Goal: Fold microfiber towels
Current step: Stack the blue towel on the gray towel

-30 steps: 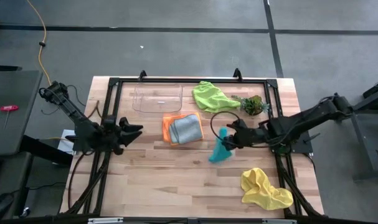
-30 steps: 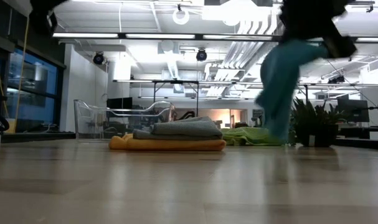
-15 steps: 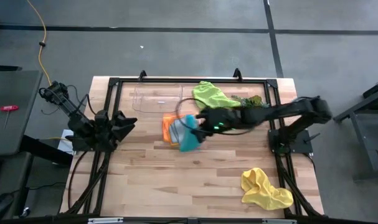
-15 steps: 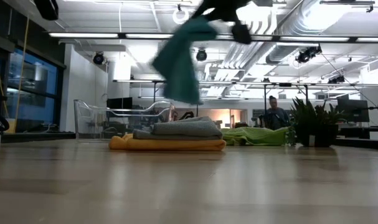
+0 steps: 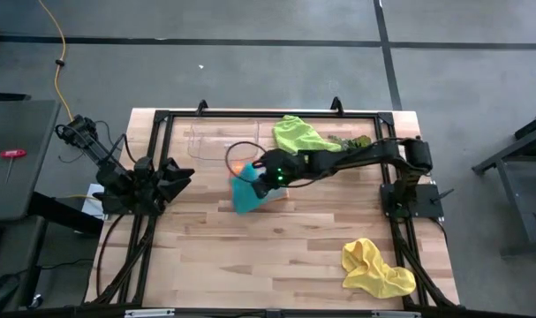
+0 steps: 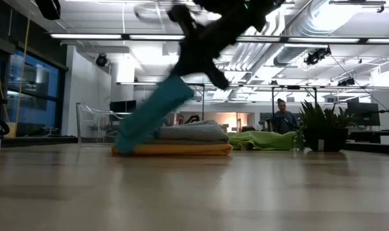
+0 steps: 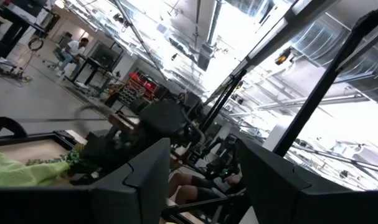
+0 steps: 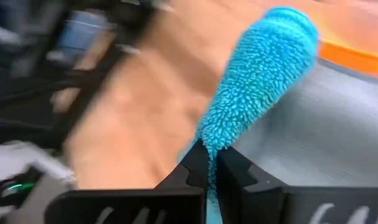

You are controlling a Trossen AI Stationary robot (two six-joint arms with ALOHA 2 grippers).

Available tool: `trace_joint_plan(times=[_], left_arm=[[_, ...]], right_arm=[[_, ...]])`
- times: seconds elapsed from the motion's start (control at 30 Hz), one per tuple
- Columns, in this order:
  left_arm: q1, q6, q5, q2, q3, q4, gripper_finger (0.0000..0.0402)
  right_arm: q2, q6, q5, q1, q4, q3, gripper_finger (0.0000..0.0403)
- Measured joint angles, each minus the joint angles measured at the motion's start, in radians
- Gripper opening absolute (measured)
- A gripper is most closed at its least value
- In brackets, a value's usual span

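Floor [image 5: 250, 62]: grey, crossed by dark lines, a yellow cable [image 5: 57, 35] trailing at far left.
Ceiling [image 6: 149, 58]: white ducts and strip lights (open plan).
Windows [image 6: 27, 96]: dark panes, left.
Person [image 6: 284, 119]: far back, among desks.

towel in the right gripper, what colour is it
Teal towel, clearest in the right wrist view.

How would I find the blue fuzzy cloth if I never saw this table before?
Start at the wooden table and look near its middle for the stack with the grey towel on the orange towel. The teal towel hangs over that stack, pinched in the right hand. It is the only cloth held up instead of lying flat.
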State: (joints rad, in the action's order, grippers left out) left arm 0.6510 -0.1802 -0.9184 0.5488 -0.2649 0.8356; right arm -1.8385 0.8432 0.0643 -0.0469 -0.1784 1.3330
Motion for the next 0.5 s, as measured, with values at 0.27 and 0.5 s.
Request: trace_joint_plan(times=[0.27,0.5], left_arm=[[0.0,0.0,-0.005,0.0,0.0,0.0,0.0181],[-0.001,0.0,-0.009,0.0,0.0,-0.003,0.0181]], right_arm=[[0.042,0.193,-0.072,-0.043,-0.019,-0.167,0.0],[0.041,0.237,-0.083,-0.043,-0.043,-0.172,0.0001]])
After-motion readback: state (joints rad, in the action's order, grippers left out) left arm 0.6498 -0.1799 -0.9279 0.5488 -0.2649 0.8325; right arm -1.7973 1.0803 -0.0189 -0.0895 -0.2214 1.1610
